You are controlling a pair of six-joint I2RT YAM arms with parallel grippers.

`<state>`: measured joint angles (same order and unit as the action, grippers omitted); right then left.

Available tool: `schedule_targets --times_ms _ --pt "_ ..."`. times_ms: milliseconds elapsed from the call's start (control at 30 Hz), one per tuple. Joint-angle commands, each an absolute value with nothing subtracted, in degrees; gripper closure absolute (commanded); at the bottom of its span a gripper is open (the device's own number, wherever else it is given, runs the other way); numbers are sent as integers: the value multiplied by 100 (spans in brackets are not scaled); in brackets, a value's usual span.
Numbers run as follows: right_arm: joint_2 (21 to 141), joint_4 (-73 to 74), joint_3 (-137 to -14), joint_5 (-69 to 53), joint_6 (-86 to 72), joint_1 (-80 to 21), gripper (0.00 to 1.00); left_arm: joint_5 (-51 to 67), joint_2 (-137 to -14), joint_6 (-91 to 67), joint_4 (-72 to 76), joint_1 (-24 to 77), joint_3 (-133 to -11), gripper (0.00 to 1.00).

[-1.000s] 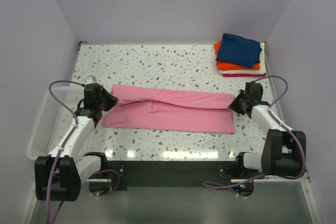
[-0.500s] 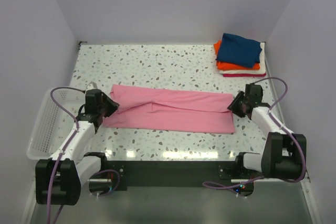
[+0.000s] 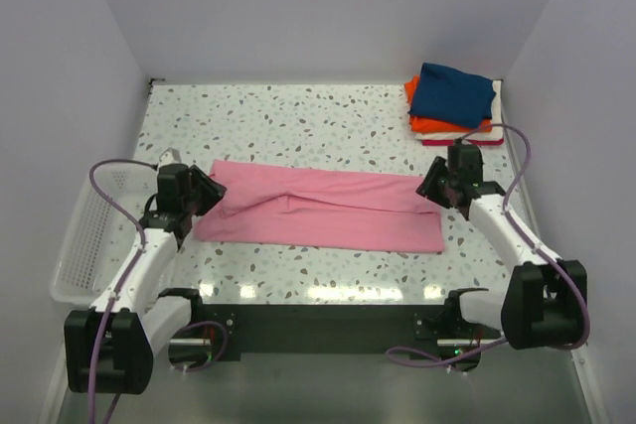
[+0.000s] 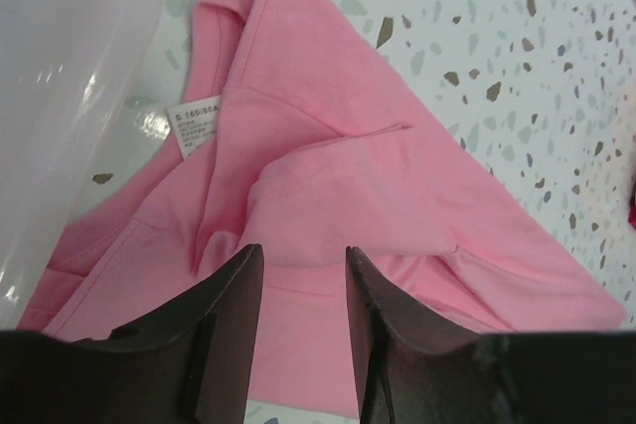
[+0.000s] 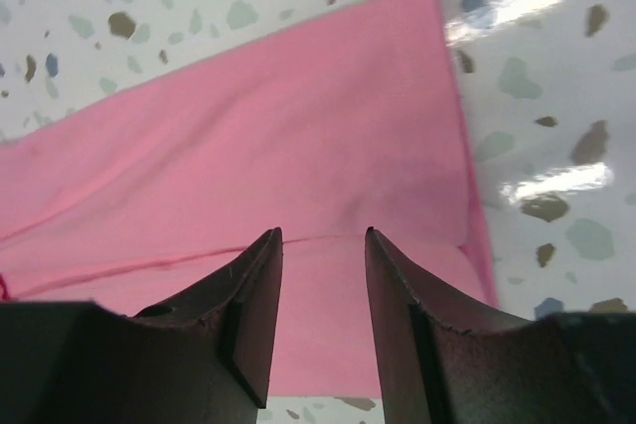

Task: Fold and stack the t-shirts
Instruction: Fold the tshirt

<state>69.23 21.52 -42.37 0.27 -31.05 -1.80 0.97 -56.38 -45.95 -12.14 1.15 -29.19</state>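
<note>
A light pink t-shirt (image 3: 328, 208) lies folded into a long band across the speckled table, its white label (image 4: 195, 124) showing in the left wrist view. My left gripper (image 3: 211, 193) hovers over the band's left end, open, nothing between its fingers (image 4: 303, 250). At the right end my right gripper (image 3: 429, 189) stands open above the cloth (image 5: 298, 146), also holding nothing. A stack of folded t-shirts (image 3: 452, 104), navy blue on top of orange, white and red, sits at the back right corner.
A white plastic basket (image 3: 84, 235) stands on the table at its left edge beside my left arm. Light purple walls close in the table at the back and both sides. Bare speckled tabletop (image 3: 288, 121) stretches behind the pink shirt.
Both grippers have opened and let go of the pink shirt's ends. The right gripper has moved up and left toward the band's far right corner; the left has barely shifted.
</note>
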Motion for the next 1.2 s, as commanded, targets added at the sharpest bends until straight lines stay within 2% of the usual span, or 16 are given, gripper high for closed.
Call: schedule_targets --times_ms 0,233,500,833,1000,1167 --pt "7310 2040 -4614 308 -3269 -685 58 18 -5686 -4421 -1072 149 -3470 56" --pt "8304 1749 -4632 623 -3375 -677 62 -87 -6371 -4482 -897 570 -3823 57" --pt "8727 1573 -4184 651 -3568 -431 63 -782 -7610 -5027 -738 1353 -4060 60" --pt "8438 1503 -3604 55 -3858 175 64 -853 -8692 -5432 -423 1494 -4069 64" --pt "8227 1442 -3411 -298 -4016 202 65 -993 -9403 -5247 -509 1529 -4683 64" --pt "7437 1441 -3164 -668 -3947 167 64 -1457 -10027 -4817 -702 1529 -5639 64"
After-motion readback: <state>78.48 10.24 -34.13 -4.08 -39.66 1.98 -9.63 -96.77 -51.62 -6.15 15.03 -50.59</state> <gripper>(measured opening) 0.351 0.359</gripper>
